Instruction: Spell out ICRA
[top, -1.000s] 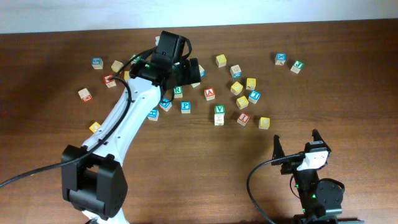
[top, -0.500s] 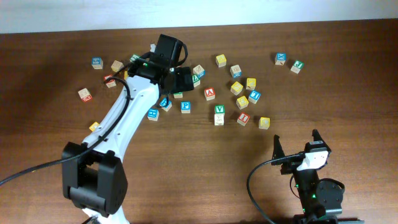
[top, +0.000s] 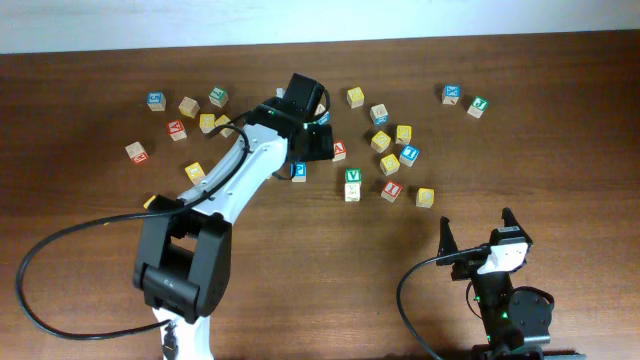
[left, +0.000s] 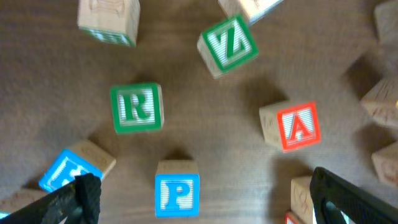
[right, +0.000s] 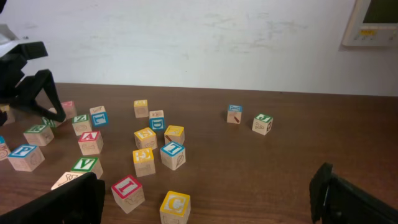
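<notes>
My left gripper (top: 312, 140) is open and empty above the middle cluster of cubes. In the left wrist view its fingers (left: 205, 193) straddle the blue P cube (left: 177, 195). The green R cube (left: 137, 107) and red A cube (left: 298, 126) lie just beyond. In the overhead view the A cube (top: 338, 151) sits right of the gripper and the R cube is hidden under it. The red I cube (top: 391, 190) and yellow C cube (top: 425, 197) lie side by side further right, and show in the right wrist view as I (right: 127, 190) and C (right: 175, 205). My right gripper (top: 475, 235) is open and empty near the front.
A green V cube (top: 352, 176) sits between the P cube (top: 298, 171) and the I cube. A green Z cube (left: 227, 45) lies beyond the R cube. Several other cubes are scattered at the far left (top: 177, 129) and far right (top: 452, 94).
My left arm has come down lower over the middle cluster by the A cube. The right arm has not moved.
</notes>
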